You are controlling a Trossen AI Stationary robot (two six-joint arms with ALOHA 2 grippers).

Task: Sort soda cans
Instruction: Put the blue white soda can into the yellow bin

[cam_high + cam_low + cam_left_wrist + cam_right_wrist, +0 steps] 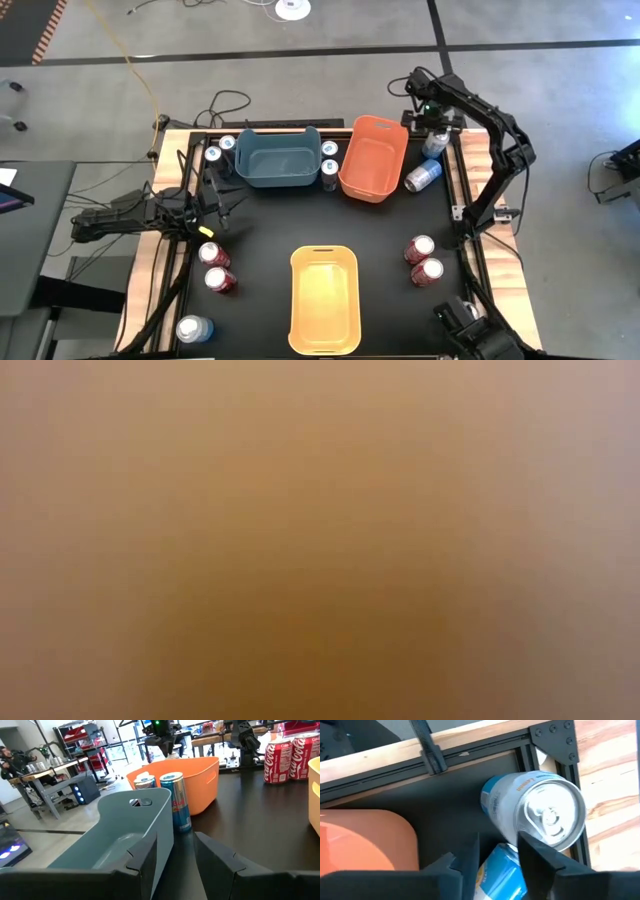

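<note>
My right gripper (432, 122) is open at the table's far right corner, above an upright silver/pale blue can (545, 812) (435, 143). A second pale blue can (502, 875) (423, 176) lies on its side beside the orange bin (374, 157). My left gripper (220, 197) (175, 862) is open near the table's left edge and points at the teal bin (120, 835). Dark blue cans (175, 800) stand between the teal and orange bins, and two more (220, 148) stand left of the teal bin. Red cans stand in pairs at the left (216, 266) and the right (423, 260).
The yellow-orange bin (323, 298) sits at the near middle and fills the low view with a blur. A pale can (192, 328) stands at the near left corner. The black table has a raised frame (470, 757). Bare table lies between the bins.
</note>
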